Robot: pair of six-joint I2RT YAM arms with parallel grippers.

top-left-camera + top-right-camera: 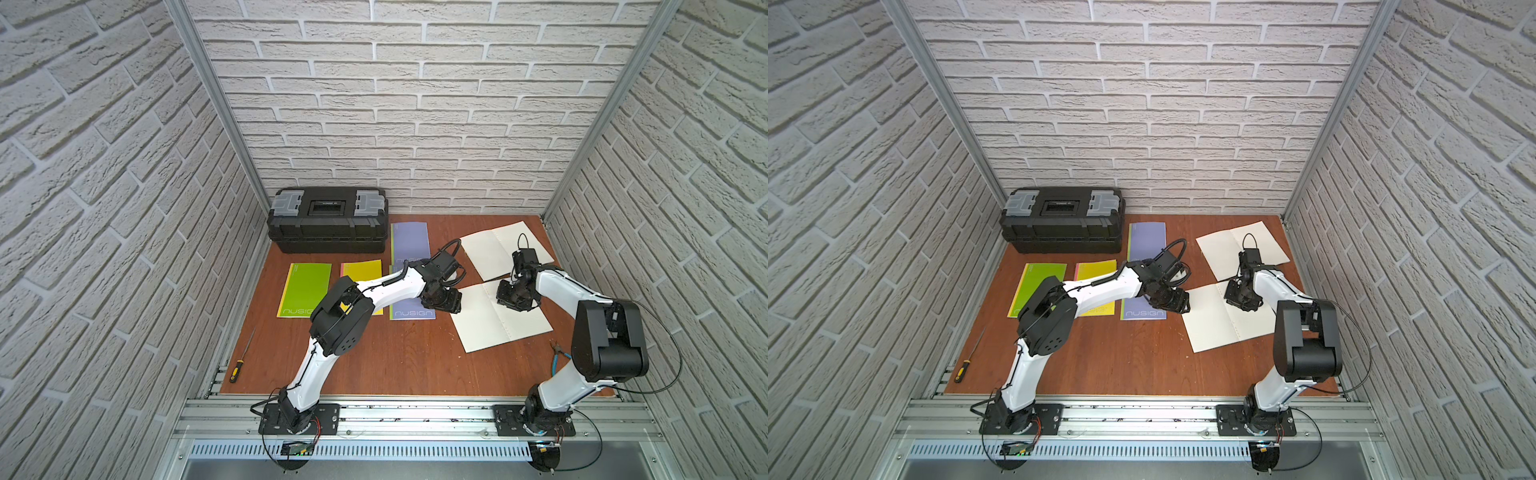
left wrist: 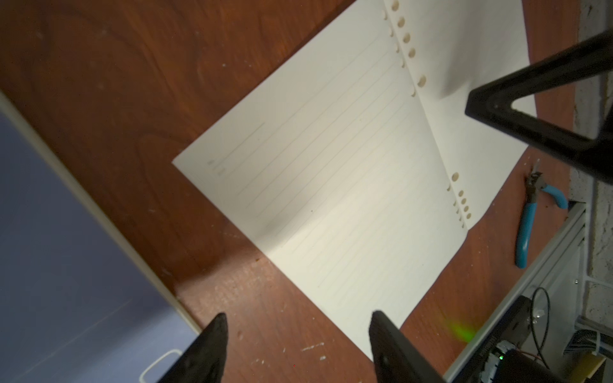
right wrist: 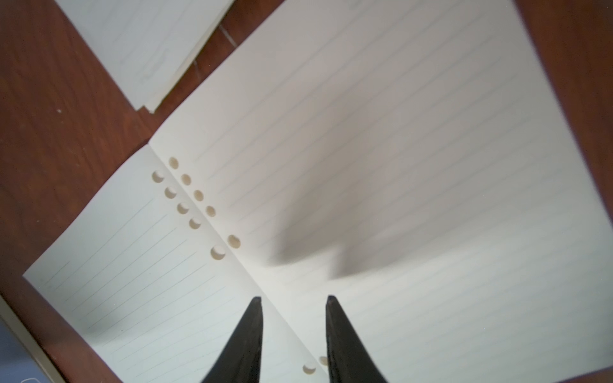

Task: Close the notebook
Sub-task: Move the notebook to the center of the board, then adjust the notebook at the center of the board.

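Note:
An open notebook [image 1: 486, 328] [image 1: 1212, 328] with lined cream pages lies flat on the right half of the wooden table. My left gripper [image 1: 453, 309] [image 1: 1181, 305] hangs at its left edge. In the left wrist view this gripper [image 2: 298, 318] is open, bare wood showing between the fingers and a corner of the page [image 2: 348, 165] just beyond. My right gripper [image 1: 515, 303] [image 1: 1244, 303] points down over the page middle. In the right wrist view its jaws [image 3: 293, 298] stand a little apart astride the punched spine fold [image 3: 232, 245], holding nothing.
A second open notebook [image 1: 498, 249] lies behind, at the back right. Closed green [image 1: 305, 289], yellow [image 1: 361, 272] and purple [image 1: 411, 245] notebooks lie to the left, a black toolbox [image 1: 328, 220] at the back. Blue pliers [image 1: 557, 357] and a screwdriver [image 1: 239, 365] lie near the table's sides.

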